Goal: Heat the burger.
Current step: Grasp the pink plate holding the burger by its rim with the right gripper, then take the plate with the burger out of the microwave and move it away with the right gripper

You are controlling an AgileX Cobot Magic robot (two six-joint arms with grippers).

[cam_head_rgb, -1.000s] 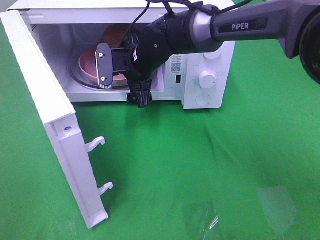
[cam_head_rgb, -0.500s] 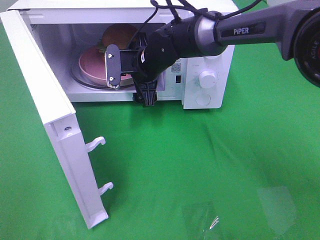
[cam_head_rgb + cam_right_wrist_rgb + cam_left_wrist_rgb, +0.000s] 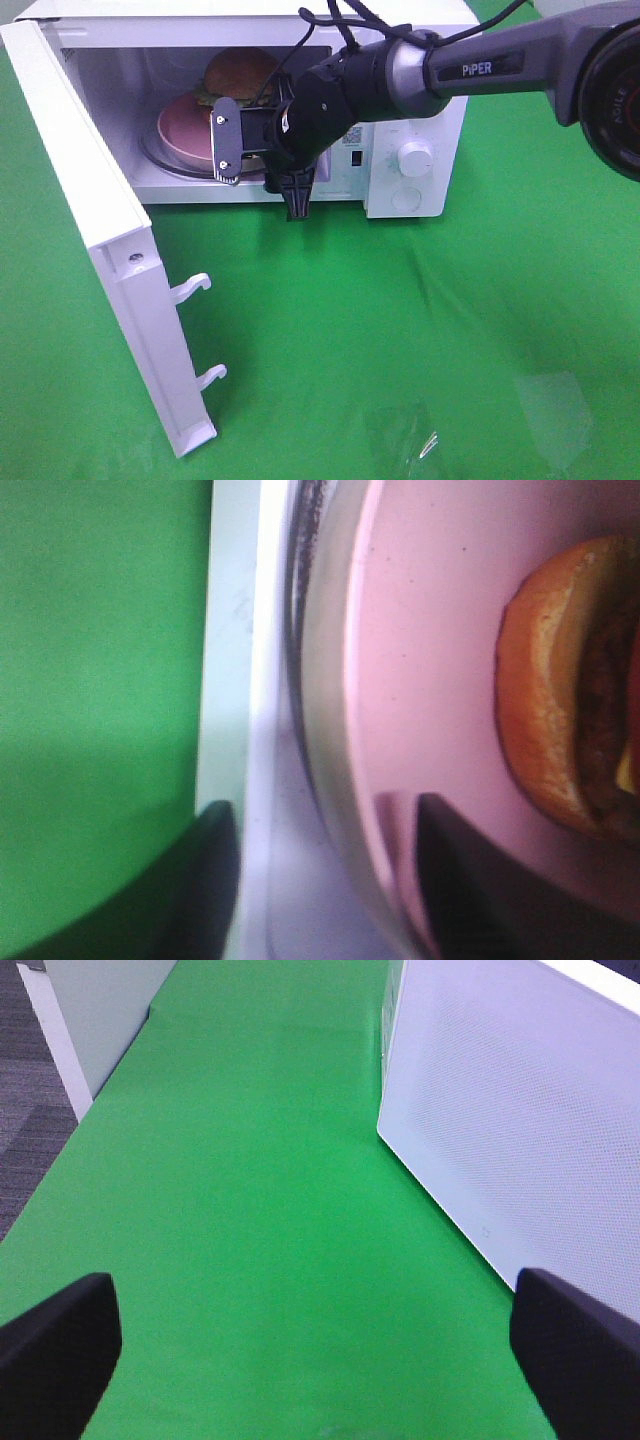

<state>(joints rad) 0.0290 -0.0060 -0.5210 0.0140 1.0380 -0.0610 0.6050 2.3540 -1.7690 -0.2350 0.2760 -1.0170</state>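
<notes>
The burger (image 3: 240,70) sits on a pink plate (image 3: 180,125) inside the open microwave (image 3: 430,110), on its glass turntable (image 3: 158,160). My right gripper (image 3: 260,170) hovers at the front of the opening, just before the plate. In the right wrist view the turntable rim (image 3: 320,680) and the plate's (image 3: 430,630) edge are seen, with the burger (image 3: 570,700) beyond. Nothing is held. My left gripper (image 3: 315,1360) is open over bare green cloth and does not show in the exterior high view.
The microwave door (image 3: 90,200) swings wide open to the left, its latch hooks (image 3: 195,288) pointing right. Two knobs (image 3: 415,157) are on the control panel. A white perforated panel (image 3: 520,1110) stands close beside the left gripper. Green cloth covers the table.
My right gripper has moved slightly lower at the front of the opening. More of the burger shows now. The left gripper is unchanged.
</notes>
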